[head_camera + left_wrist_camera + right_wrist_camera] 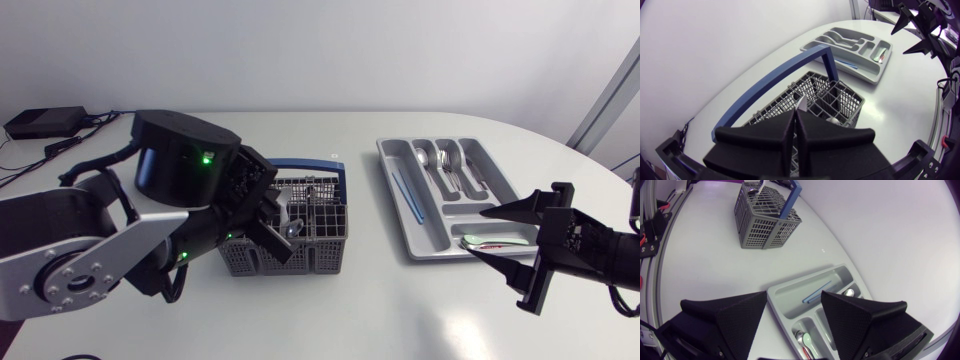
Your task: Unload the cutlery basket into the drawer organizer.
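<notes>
A grey cutlery basket (322,252) with a blue handle (775,80) stands at the table's middle. My left gripper (272,228) hangs over its near-left part, fingers pressed together in the left wrist view (796,112) on a thin silver cutlery piece (801,104) that pokes out at their tips. The grey drawer organizer (400,160) lies to the right, holding silver spoons (442,165), a blue utensil (407,195) and a green-handled spoon (492,241). My right gripper (478,232) stands open above the organizer's near end (790,302), nothing between its fingers.
A black box (45,122) with cables sits at the table's back left corner. White tabletop stretches between basket (765,225) and organizer and in front of both.
</notes>
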Robot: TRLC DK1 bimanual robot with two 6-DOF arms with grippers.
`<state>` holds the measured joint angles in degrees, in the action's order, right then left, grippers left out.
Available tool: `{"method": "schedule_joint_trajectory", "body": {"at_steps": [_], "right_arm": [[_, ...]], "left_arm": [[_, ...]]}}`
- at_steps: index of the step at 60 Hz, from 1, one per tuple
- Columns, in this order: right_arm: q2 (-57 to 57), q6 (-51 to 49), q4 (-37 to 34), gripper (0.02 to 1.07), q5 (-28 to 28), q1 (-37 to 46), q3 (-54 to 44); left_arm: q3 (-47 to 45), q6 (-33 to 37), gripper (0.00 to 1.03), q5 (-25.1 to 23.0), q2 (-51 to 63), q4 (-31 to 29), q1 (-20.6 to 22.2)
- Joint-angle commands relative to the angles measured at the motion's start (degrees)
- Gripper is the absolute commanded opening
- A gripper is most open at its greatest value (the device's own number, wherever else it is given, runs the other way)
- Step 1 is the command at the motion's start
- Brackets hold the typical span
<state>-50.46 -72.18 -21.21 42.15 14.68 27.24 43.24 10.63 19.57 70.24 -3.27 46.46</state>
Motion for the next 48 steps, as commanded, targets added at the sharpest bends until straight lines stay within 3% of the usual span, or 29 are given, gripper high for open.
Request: {"method": "schedule_joint_trajectory", "body": {"at_steps": [1,34,48], "right_arm": [[0.01,0.64,-0.23,0.81,-0.14,-0.17,-1.84],[1.41,1.34,-1.20,0.81,-0.49,-1.32,-1.84],[3.00,3.80,-2.52,0.81,-0.58,-4.48,-1.67]], "left_arm": [[1.40,-1.58,0.04,0.47,-1.95,-0.42,0.74],[-2.64,-1.05,0.03,2.31,-4.50,3.53,0.04],[-6.42,0.18,0.03,2.49,-1.68,9.07,0.48]]}}
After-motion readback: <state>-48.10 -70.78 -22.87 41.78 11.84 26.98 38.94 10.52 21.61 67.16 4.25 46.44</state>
